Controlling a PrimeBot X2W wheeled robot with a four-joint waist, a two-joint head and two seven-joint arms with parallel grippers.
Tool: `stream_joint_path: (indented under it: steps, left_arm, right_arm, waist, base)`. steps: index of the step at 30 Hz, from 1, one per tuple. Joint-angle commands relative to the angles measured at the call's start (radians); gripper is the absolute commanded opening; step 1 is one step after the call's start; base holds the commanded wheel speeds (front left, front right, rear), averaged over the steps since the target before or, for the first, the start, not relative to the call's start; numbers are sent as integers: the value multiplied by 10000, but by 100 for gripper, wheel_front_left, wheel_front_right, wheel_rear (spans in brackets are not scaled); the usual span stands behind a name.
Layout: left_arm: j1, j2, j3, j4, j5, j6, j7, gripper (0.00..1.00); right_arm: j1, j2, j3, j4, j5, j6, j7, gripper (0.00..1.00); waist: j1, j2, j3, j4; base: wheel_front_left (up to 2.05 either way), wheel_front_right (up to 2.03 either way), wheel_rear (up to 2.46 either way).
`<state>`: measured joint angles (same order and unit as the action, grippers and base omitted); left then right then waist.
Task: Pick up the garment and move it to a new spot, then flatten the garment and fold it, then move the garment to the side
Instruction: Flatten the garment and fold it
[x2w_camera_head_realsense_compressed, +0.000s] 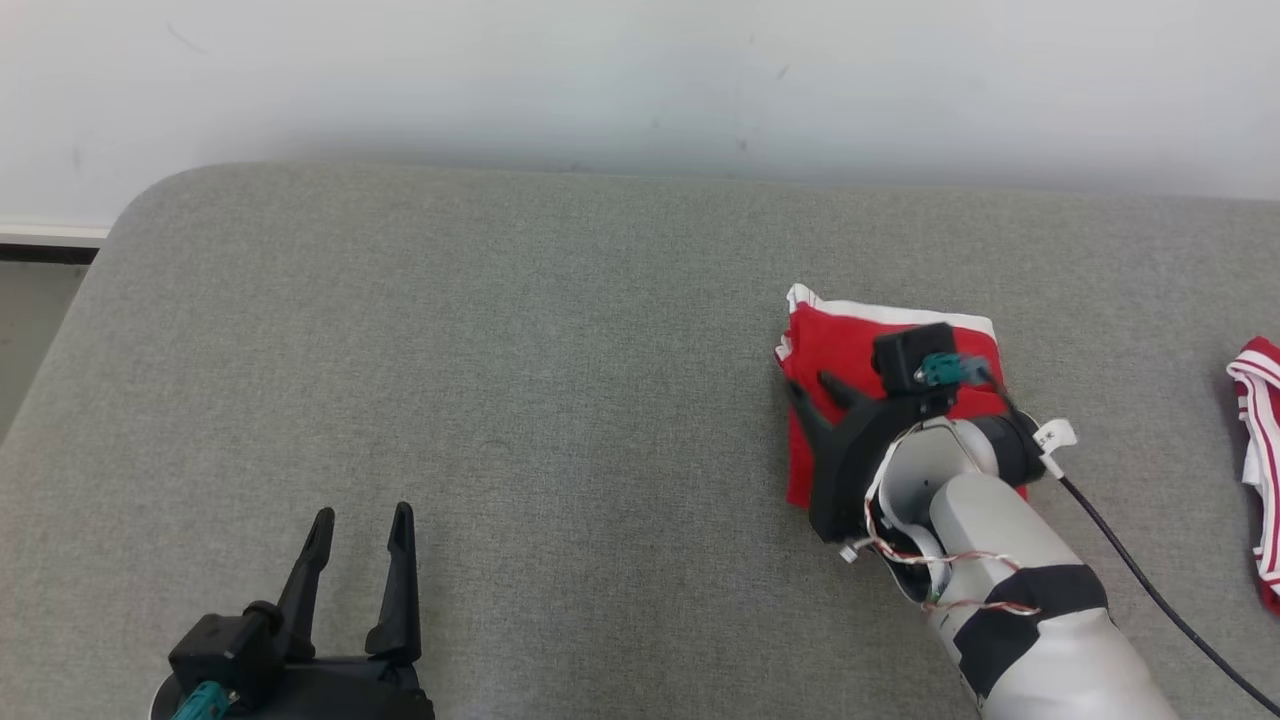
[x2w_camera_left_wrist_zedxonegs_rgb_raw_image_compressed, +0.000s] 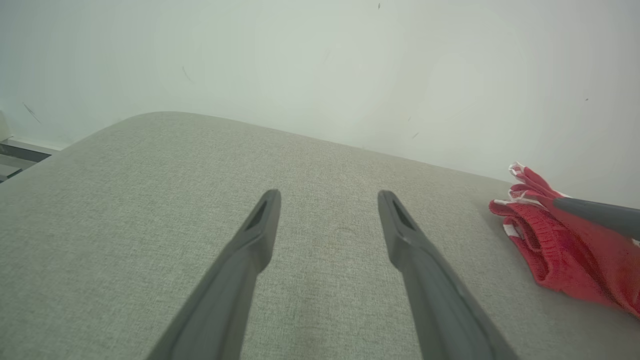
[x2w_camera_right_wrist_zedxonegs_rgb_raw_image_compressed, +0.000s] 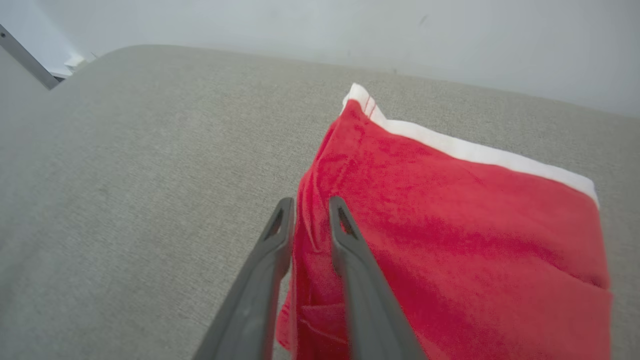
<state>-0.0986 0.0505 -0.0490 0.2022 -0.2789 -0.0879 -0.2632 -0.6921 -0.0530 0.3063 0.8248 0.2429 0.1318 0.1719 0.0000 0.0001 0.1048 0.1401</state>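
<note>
The folded red garment (x2w_camera_head_realsense_compressed: 850, 345) with a white band along its far edge lies on the grey cushion (x2w_camera_head_realsense_compressed: 500, 350), right of centre. My right gripper (x2w_camera_head_realsense_compressed: 808, 384) reaches in over it from the lower right. In the right wrist view its fingers (x2w_camera_right_wrist_zedxonegs_rgb_raw_image_compressed: 310, 202) stand close together astride the garment's (x2w_camera_right_wrist_zedxonegs_rgb_raw_image_compressed: 450, 215) left edge, with nothing pinched between them. My left gripper (x2w_camera_head_realsense_compressed: 362, 512) rests open at the lower left over bare cushion, nothing between its fingers (x2w_camera_left_wrist_zedxonegs_rgb_raw_image_compressed: 328, 192). The left wrist view catches the garment (x2w_camera_left_wrist_zedxonegs_rgb_raw_image_compressed: 565, 250) at far right, under a dark finger of the other arm.
A second red-and-white striped cloth (x2w_camera_head_realsense_compressed: 1262, 420) lies at the cushion's right edge. A black cable (x2w_camera_head_realsense_compressed: 1150, 590) trails from the right wrist across the cushion. A pale wall (x2w_camera_head_realsense_compressed: 640, 80) runs behind. The cushion's rounded corner drops off at the far left.
</note>
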Motion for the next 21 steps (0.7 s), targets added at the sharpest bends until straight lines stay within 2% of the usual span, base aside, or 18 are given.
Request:
stream_joint_path:
  steps: [1,4,6,10,11,12,13,17,21]
  left_arm:
    - [-49,2,43,15,-7,40,-11,100]
    - [53,2,119,8,26,54,-11,100]
    - [121,2,137,-2,39,53,-11,100]
    - [210,2,95,-13,38,27,-11,100]
    - [227,4,74,-9,41,18,-11,100]
    - [230,2,47,-6,37,13,-11,100]
    - [226,2,20,-5,25,10,-11,100]
    - [211,5,-56,-9,-18,23,-9,100]
    - [178,5,-84,-51,-16,27,-9,100]
  right_arm:
    - [100,29,85,-558,997,-29,-195,100]
    - [5,6,-160,-1145,1698,-30,-485,100]
    - [-55,-30,-588,-1332,1415,-29,-747,100]
    - [430,-516,-1640,-1405,466,-29,-989,100]
    - [604,-662,-1880,-1388,80,-29,-1041,81]
    - [779,-797,-2047,-1376,-337,-29,-1086,47]
    - [978,-842,-2195,-1386,-698,-29,-1141,0]
    - [1694,-798,-2592,-1358,-1538,-29,-1178,0]
    - [2250,-456,-2813,-1371,-2333,-29,-1517,0]
  waist:
    - [0,-1,-25,-18]
    - [0,-1,-92,-129]
    - [0,-1,-156,-197]
    - [0,-1,-265,-278]
    - [0,-1,-281,-284]
    - [0,-1,-290,-283]
    - [0,-1,-295,-280]
    - [0,-1,-297,-259]
    - [0,-1,-214,-256]
  base:
    - [0,0,0]
    - [0,0,0]
    - [0,0,0]
    - [0,0,0]
    - [0,0,0]
    - [0,0,0]
    - [0,0,0]
    - [0,0,0]
    - [0,0,0]
